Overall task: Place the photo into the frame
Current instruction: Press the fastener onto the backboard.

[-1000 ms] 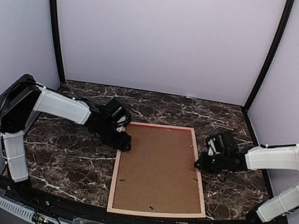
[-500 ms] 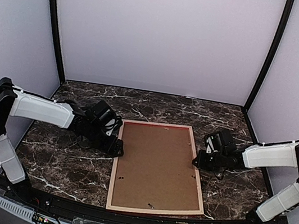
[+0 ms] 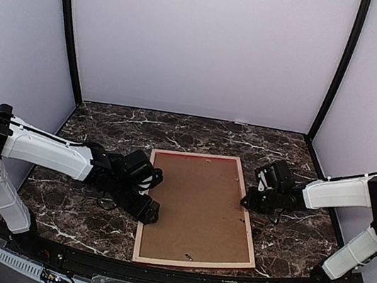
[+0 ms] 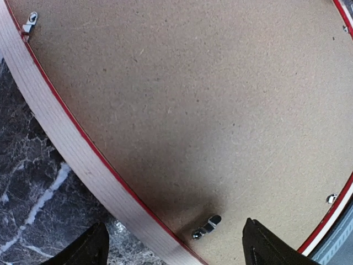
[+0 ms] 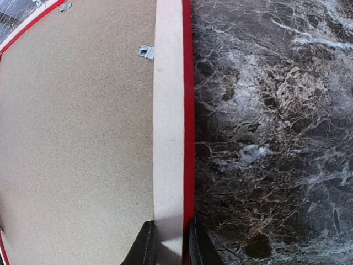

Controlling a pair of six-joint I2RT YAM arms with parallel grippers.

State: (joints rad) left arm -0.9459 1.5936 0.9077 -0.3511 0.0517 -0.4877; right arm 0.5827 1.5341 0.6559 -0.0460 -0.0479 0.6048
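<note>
Two black two-finger grippers were at opposite long sides of the large rectangular wooden picture frame [image 3: 191, 263]. The frame lay flat and back upward on the dark, white-veined marble table [image 3: 197, 134], close to its near edge, with its pale wood rails on top and a thin line of red along their edges. A brown fibreboard backing board [image 3: 196, 207] filled its opening.

The left gripper [image 3: 150, 213] sat low at the frame's left rail, toward the near corner. In the left wrist view its fingers [image 4: 91, 249] stood wide apart, one over the marble and the other over the board, with the rail running between them. It had hold of nothing. A small silver metal turn clip [image 4: 208, 225] lay on the board just inside that rail.

The right gripper [image 3: 244, 201] was at the right rail, about midway along it. Its fingers [image 5: 144, 245] were drawn close together on either side of the pale rail and pinched it, the outer one against the red edge. Another such clip sat farther along the same rail, at the board's edge.
</note>
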